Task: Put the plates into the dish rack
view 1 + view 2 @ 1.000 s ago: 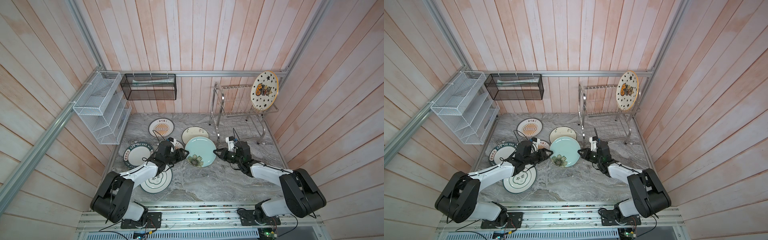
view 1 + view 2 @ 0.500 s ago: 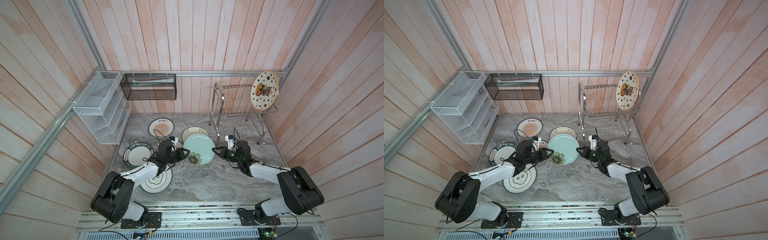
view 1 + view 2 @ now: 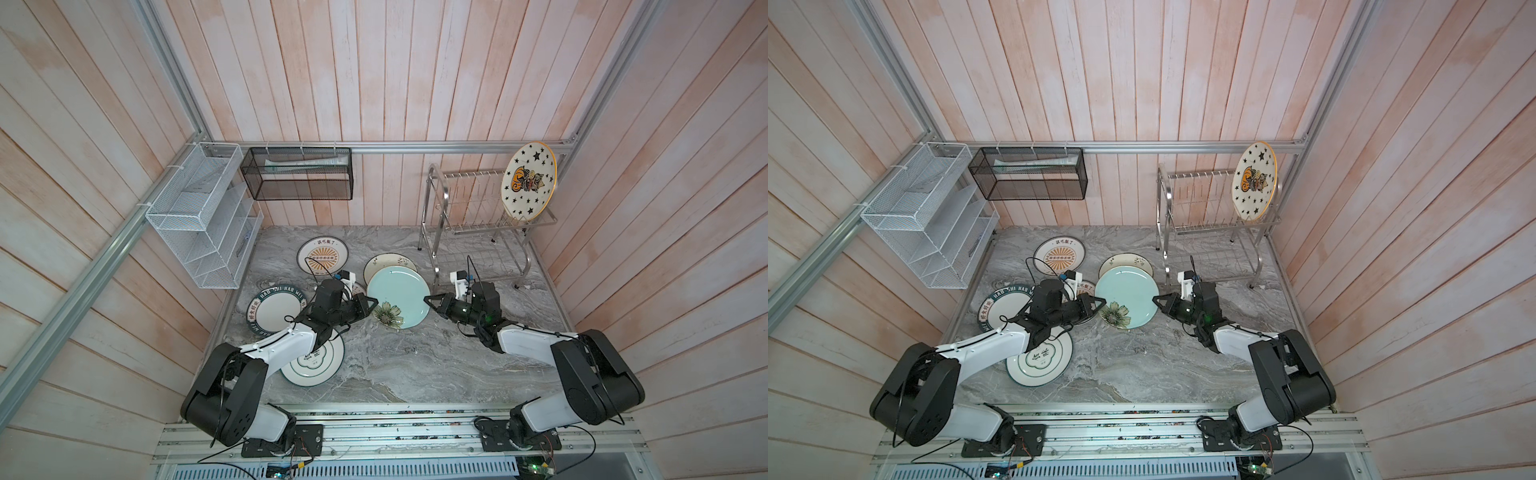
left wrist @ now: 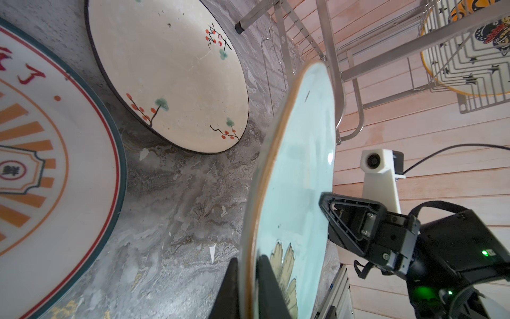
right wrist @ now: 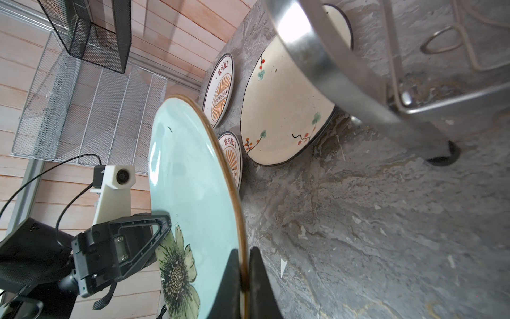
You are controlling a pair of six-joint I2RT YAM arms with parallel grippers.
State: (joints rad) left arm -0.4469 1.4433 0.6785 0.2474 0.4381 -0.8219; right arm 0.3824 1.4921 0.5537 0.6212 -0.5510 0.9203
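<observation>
Wrist views show left gripper (image 4: 247,268) and right gripper (image 5: 244,259) jaws pinched, seemingly firmly, on opposite rims of the pale-blue plate (image 4: 300,165), so they should lift it together, level.

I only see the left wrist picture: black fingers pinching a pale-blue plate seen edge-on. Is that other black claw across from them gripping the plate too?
Observer: Yes. The right wrist view shows the right gripper shut on the pale-blue plate, one finger on each side of its rim.
Operator: I count two more plates lying flat. Is that all?
Observer: No, five lie flat. Your view misses the green-ringed plate and the dark-green lettered plate, both on the left in the top views.
</observation>
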